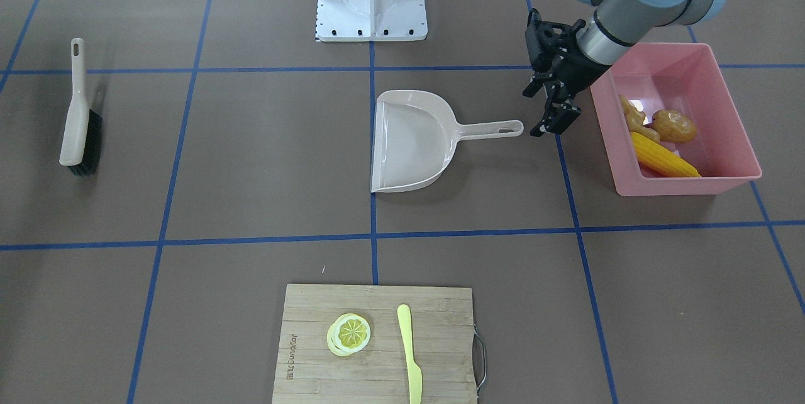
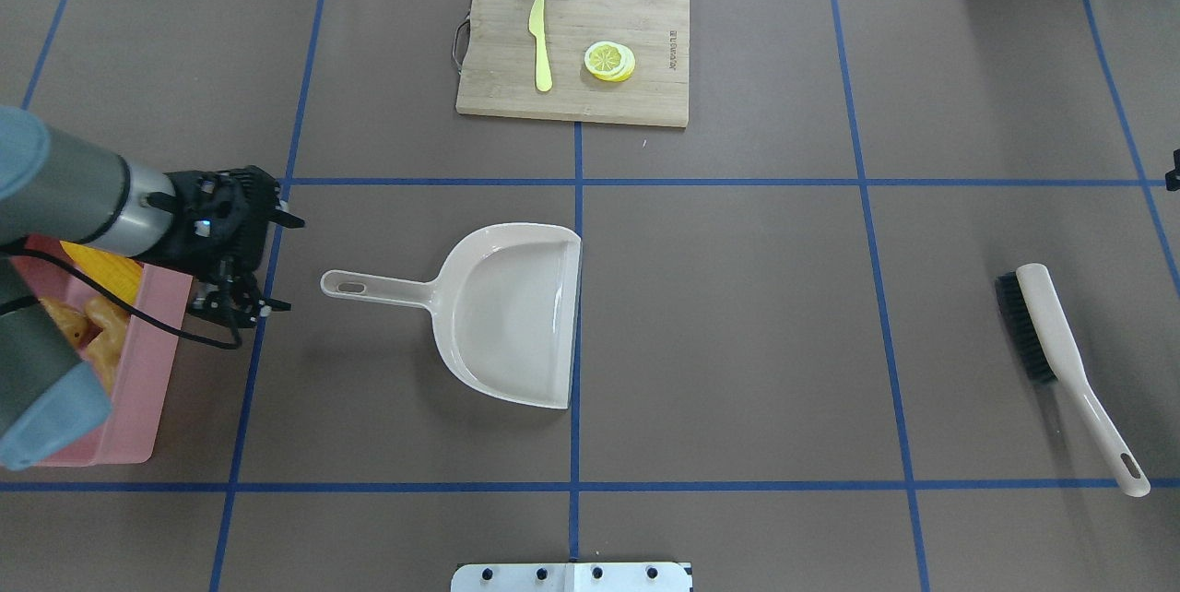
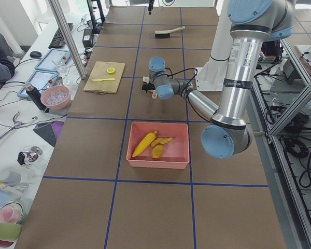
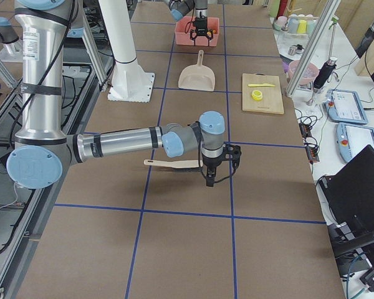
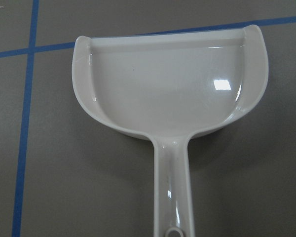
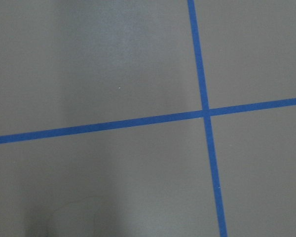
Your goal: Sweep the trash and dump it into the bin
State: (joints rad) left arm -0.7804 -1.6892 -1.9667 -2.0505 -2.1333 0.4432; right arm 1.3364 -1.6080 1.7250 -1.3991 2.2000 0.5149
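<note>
The left tool [image 1: 536, 111] hangs open and empty just beside the bin, its fingers spread above the table [image 1: 251, 158] between the dustpan's handle and the bin's near wall; the right tool [image 4: 218, 168] shows properly only in the side view from the robot's right, poised over the brush, and it is open. By my reading the job is essentially finished: the pink bin [image 1: 685, 184] holds all three pieces of trash, the dustpan [image 1: 409, 140] lies flat and empty mid-table, and the brush [image 1: 80, 121] lies on its own well off to the robot's right, gripped by nothing. Inside the bin the corn cob [image 1: 663, 158] lies along the wall farthest from the robot, with the potato [image 1: 674, 126] and the ginger root [image 1: 635, 117] just beside it. At most the arms need to pull away. As for what is hard to see, the left arm covers much of the bin from overhead, the left wrist view cuts off the handle's end and shows no fingers, and the right wrist view gives only bare table and blue tape
</note>
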